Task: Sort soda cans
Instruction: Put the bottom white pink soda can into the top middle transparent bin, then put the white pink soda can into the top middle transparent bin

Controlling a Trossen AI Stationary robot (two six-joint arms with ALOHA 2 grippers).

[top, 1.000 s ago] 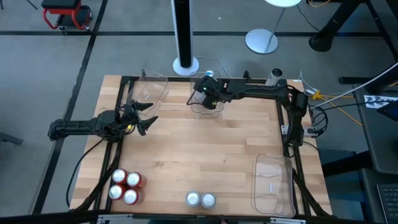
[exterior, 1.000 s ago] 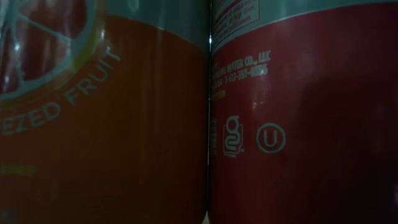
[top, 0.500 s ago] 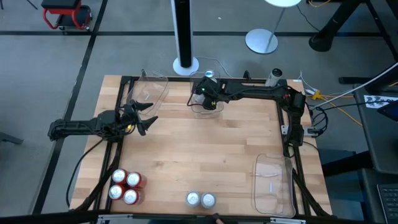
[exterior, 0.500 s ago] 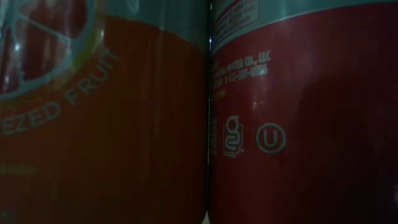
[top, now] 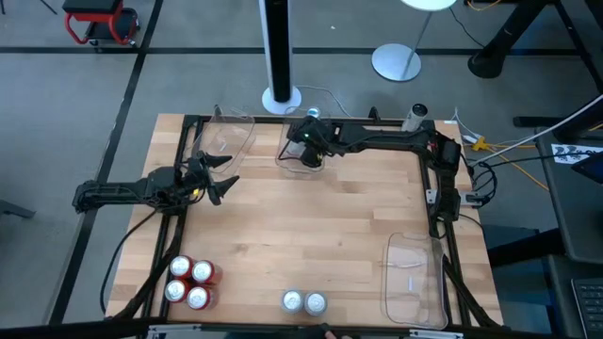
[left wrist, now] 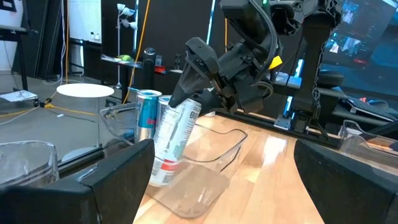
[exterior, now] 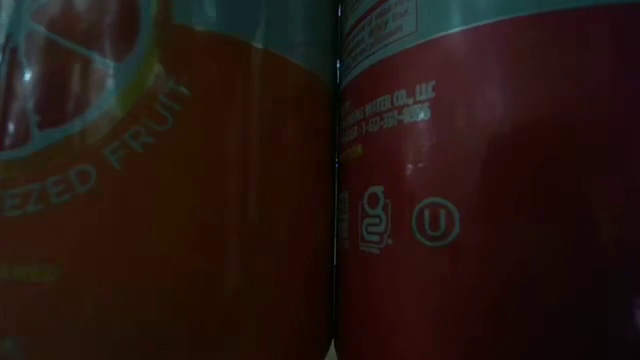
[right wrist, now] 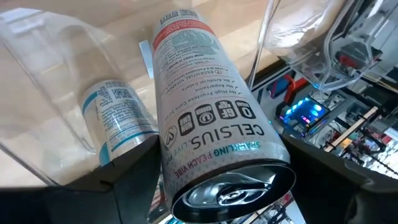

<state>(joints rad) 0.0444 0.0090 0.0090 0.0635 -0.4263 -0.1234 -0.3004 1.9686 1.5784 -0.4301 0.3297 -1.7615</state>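
My right gripper (top: 303, 143) reaches from the table's right to a clear bin (top: 300, 162) at the far middle and is shut on a white soda can (left wrist: 173, 140). A teal and silver can (left wrist: 143, 115) stands upright in the same bin, beside the white one. Several red cans (top: 189, 282) stand at the near left corner, and two silver-topped cans (top: 303, 302) stand at the near edge. In the low view, the two silver-topped cans (exterior: 480, 200) fill the whole picture. My left gripper (top: 224, 179) waits open at the table's left, holding nothing. My right gripper pinches the white can's wall near its top end (right wrist: 186, 158) between its two fingers, one on each side. The fingers (left wrist: 193, 59) slant down at it from the table's right. The can is tilted, its lower end (left wrist: 163, 174) down inside the clear bin; whether it touches the floor I cannot tell.
A second clear bin (top: 231, 137) lies at the far left and a third (top: 415, 278) at the near right. The black arm frame (top: 443, 202) runs along the table's sides. Bare wood (top: 301, 226) spans the middle.
My right gripper has tipped a little with the white can and edged toward the table's left edge over the far bin. It keeps its hold on the can.
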